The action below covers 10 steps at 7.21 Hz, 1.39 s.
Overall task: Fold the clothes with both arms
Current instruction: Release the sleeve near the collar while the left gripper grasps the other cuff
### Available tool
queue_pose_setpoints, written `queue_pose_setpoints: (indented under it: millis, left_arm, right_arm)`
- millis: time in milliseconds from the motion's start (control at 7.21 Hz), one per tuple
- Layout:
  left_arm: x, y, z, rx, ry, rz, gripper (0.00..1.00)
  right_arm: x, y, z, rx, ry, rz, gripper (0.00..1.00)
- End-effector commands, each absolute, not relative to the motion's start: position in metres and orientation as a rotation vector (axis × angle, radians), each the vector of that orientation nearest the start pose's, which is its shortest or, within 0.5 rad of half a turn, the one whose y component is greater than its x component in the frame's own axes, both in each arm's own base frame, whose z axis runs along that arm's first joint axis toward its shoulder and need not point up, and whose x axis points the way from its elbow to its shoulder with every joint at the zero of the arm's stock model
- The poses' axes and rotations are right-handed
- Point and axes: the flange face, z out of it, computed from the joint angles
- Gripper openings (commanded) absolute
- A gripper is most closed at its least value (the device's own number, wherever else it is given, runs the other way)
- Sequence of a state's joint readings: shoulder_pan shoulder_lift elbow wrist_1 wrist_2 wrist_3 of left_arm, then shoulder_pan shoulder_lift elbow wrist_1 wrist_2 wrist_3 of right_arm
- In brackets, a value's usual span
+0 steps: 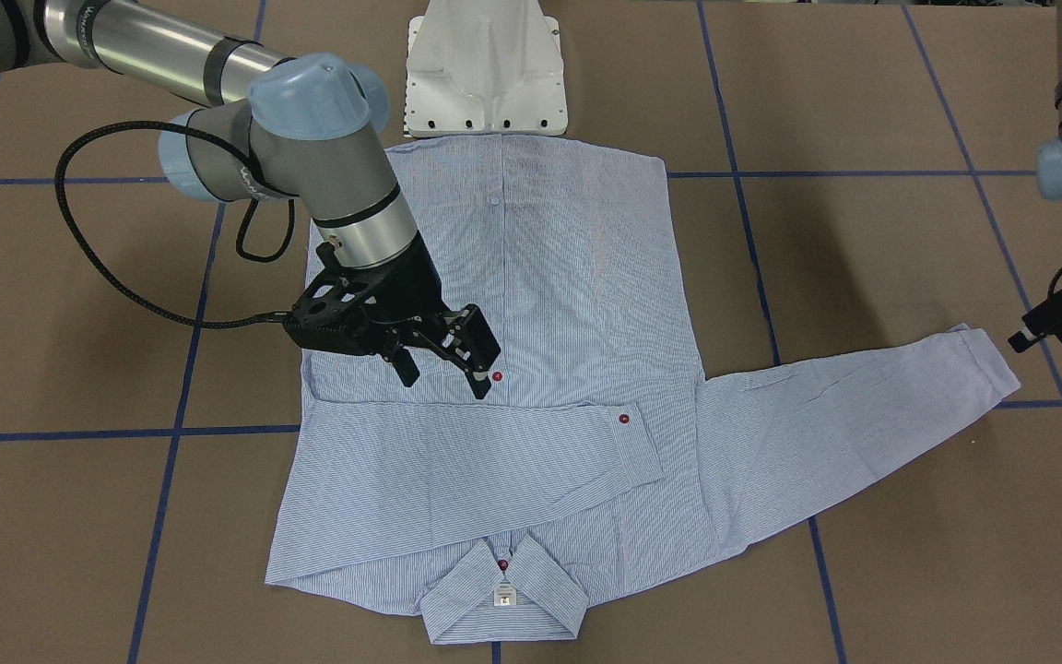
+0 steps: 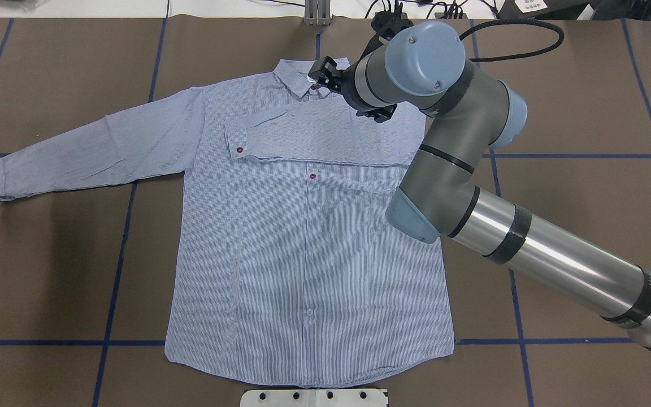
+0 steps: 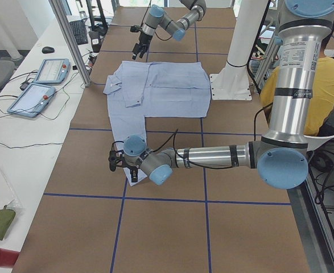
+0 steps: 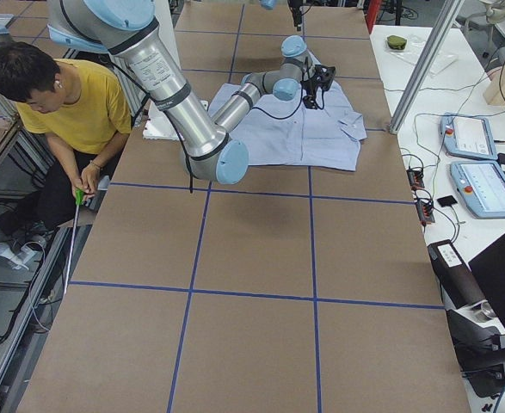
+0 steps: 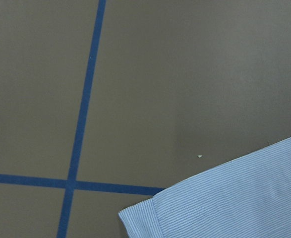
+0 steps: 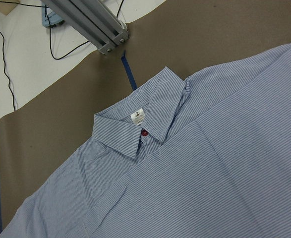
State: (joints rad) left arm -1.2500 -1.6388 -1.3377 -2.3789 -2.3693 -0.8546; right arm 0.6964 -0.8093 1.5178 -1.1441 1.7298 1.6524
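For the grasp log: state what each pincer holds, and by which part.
Nothing. The right pincer hangs open over the shirt; the left pincer is beside the cuff, which lies flat.

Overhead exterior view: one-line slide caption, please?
Right gripper hovers open above the striped shirt, one sleeve folded across its chest, the other sleeve stretched out flat.

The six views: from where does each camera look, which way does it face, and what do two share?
Front-facing: across the table, faces the robot steeply downward; shirt, open right gripper, white base.
Overhead: behind the robot, looks forward and down; right arm above the shirt.
Exterior left: table's end; left arm near.
Exterior right: opposite end; right arm near, a person sitting.
Left wrist: looks down on a sleeve cuff; no body part.
Right wrist: looks down on the collar; no body part.
Front-facing and overhead share the spread shirt.
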Motion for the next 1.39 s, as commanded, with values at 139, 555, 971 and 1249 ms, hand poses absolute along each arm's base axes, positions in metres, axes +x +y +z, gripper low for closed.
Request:
queue_pose_setpoints:
  millis: [139, 555, 971, 1249]
  left_arm:
    - [0.135, -0.519, 0.662, 0.019, 0.974, -0.238, 0.81]
    - [0.151, -0.511, 0.68, -0.008, 0.965, -0.216, 0.79]
    - [0.152, -0.507, 0.693, -0.016, 0.959, -0.215, 0.64]
    - [0.151, -0.505, 0.702, -0.016, 0.962, -0.218, 0.3]
  right_arm:
    - [-0.477, -0.553, 0.169, 0.212, -1.142, 0.599, 0.99]
    - [-0.477, -0.553, 0.172, 0.212, -1.138, 0.601, 0.99]
    - [-0.48, -0.552, 0.176, 0.209, -1.134, 0.598, 0.99]
    - [-0.48, -0.551, 0.174, 0.21, -1.137, 0.597, 0.99]
